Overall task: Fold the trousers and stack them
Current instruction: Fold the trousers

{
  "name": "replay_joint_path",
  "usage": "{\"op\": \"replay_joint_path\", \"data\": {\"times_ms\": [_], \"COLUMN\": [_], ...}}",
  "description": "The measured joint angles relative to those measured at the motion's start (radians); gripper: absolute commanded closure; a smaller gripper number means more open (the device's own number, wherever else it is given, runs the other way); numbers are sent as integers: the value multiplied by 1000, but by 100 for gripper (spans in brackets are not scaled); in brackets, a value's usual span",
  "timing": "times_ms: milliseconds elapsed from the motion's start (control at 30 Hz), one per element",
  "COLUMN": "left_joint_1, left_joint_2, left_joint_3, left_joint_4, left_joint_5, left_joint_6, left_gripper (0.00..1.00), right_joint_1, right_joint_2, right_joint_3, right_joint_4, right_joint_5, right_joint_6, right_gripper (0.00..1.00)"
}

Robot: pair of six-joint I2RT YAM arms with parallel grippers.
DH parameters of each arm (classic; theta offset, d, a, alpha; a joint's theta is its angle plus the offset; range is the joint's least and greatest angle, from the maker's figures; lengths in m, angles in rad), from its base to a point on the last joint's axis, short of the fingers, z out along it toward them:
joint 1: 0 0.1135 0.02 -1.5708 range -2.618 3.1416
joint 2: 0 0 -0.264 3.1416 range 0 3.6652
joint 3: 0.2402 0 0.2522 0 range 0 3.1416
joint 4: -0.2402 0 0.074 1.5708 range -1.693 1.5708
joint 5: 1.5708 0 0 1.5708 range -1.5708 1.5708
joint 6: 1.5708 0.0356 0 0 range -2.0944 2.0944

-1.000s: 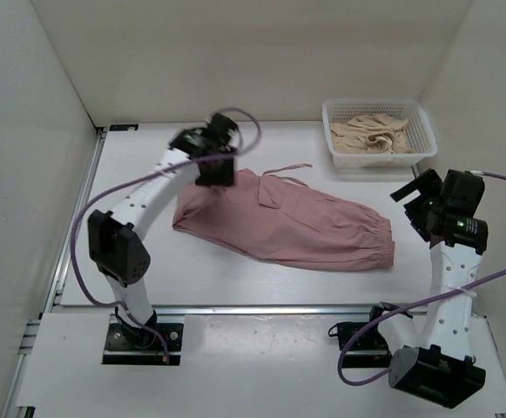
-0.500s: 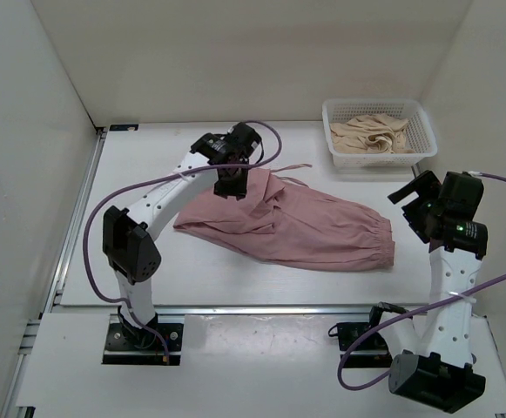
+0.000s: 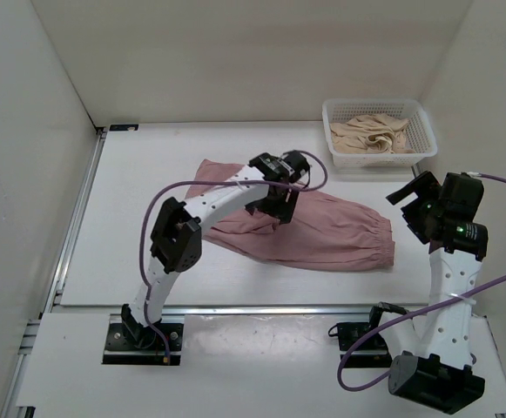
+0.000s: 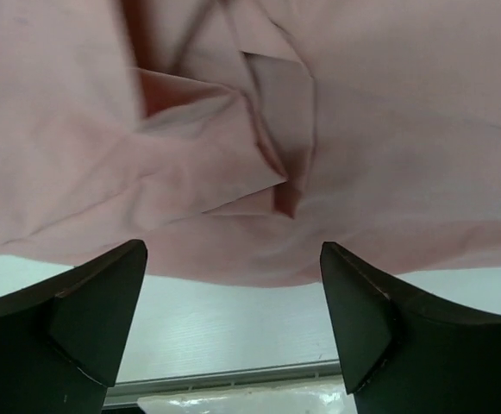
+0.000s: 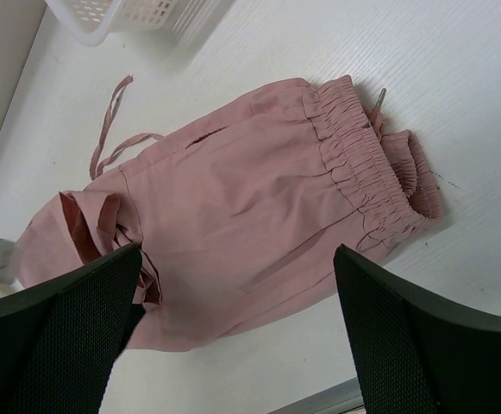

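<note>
Both hands empty, trousers lying crosswise in front of me!

My right gripper [image 3: 414, 207] hangs spread wide, holding nothing, just off the gathered waistband [image 3: 376, 233]. My left gripper [image 3: 279, 205] is wide too and also empty, low over the crumpled fold mid-garment. The dusty-pink trousers [image 3: 340, 231] lie mid-table, long axis left to right, so I reckon the left end is my left arm's and the waistband my right's. Far corner: a white basket [image 3: 326, 117] of beige cloth.
</note>
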Motion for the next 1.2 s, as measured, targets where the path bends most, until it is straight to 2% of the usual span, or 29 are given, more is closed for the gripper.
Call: {"op": "replay_joint_path", "data": {"times_ms": [133, 167, 300, 333, 400, 467, 700, 967, 1100, 1200], "left_joint_1": [-38, -37, -25, -22, -16, -13, -13, -10, -10, -10], "left_joint_2": [42, 43, 45, 47, 55, 74, 148, 130, 99, 90], "left_joint_3": [-39, -47, -53, -53, -52, -49, -44, -46, -50, -52], "left_joint_4": [11, 10, 30, 34, 42, 52, 72, 89, 100, 107], "left_joint_5": [-15, -26, -72, -85, -102, -106, -80, -22, 8, 22], "left_joint_6": [-16, -19, -34, -36, -37, -33, -11, -11, -2, 4], "left_gripper": [11, 16, 24, 29, 29, 25, 25, 21, 1, 1], "right_joint_1": [0, 0, 0, 1, 5, 8, 11, 11, 11, 11], "right_joint_2": [2, 4, 6, 7, 12, 17, 26, 26, 26, 26], "right_joint_3": [0, 0, 0, 0, 0, 0, 0, 0, 0, 0], "right_joint_4": [-9, -10, -13, -13, -13, -14, -14, -14, -14, -13], "right_joint_5": [-2, -2, -2, -2, -3, -3, -3, -3, -3, -3], "right_joint_6": [-3, -3, -4, -5, -6, -7, -8, -8, -8, -8], "right_gripper": [4, 4, 4, 4, 4, 4, 4, 4, 4, 4]}}
